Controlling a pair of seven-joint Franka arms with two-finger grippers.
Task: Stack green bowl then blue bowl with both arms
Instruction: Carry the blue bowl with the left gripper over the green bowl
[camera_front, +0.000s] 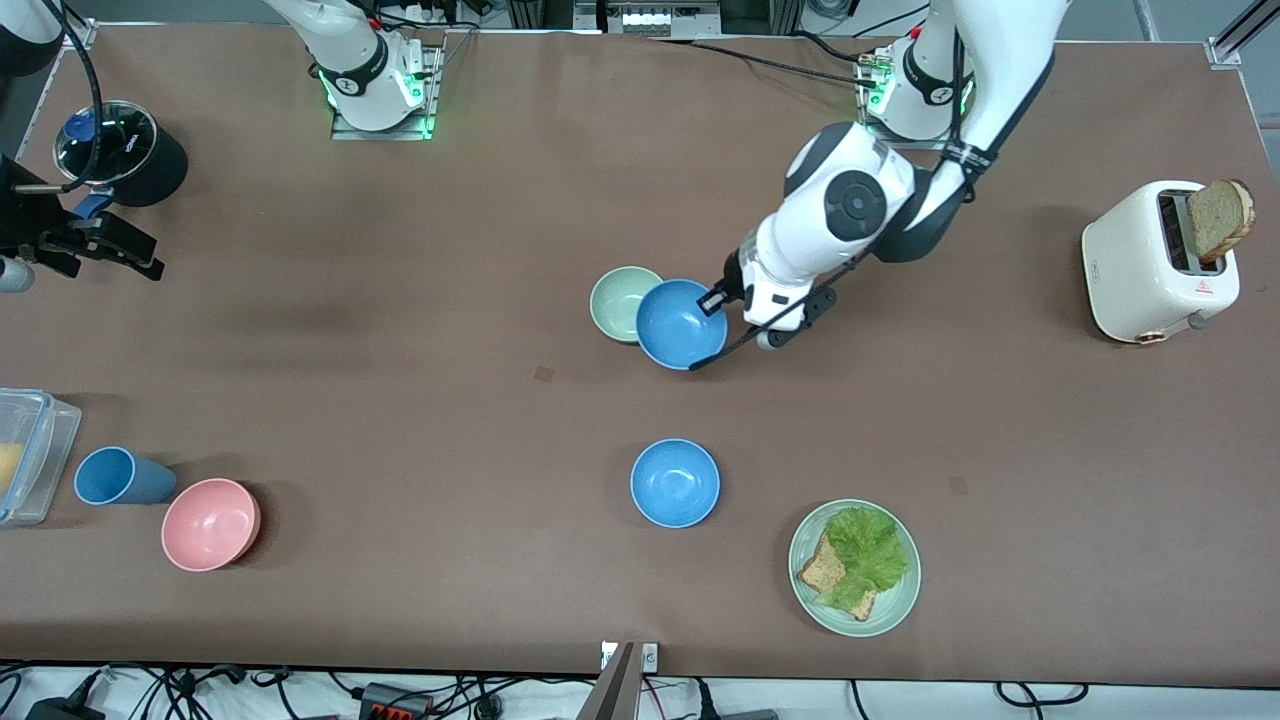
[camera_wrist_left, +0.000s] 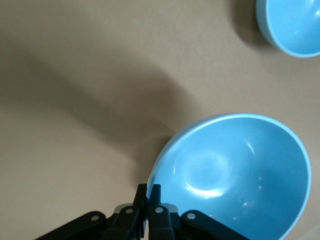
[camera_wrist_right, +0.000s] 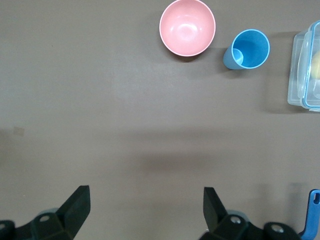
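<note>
Brown and matte, the desk (camera_front: 400, 400) fills the front view, and just above its centre we see the green bowl (camera_front: 618, 302) resting on it. The blue bowl (camera_front: 682, 324) hangs partly over it, overlapping its rim on the side toward the left arm's base, pinched at its rim by the left pincer (camera_front: 715, 300), whose fingers are clamped together on that edge. We judge the main risk to be release while the blue bowl sits off-centre: it could land on the green rim, tip, or push the green bowl aside. The thin rim hold could also let it swing or slip.

A second blue bowl (camera_front: 675, 483) sits lower in the frame, near the plate (camera_front: 806, 580) of lettuce and bread. The right pincer (camera_wrist_right: 145, 212) waits at the upper left edge, fingers spread wide, holding nothing.

Whether the two bowls touch we cannot tell. The right arm is mostly cut off.
</note>
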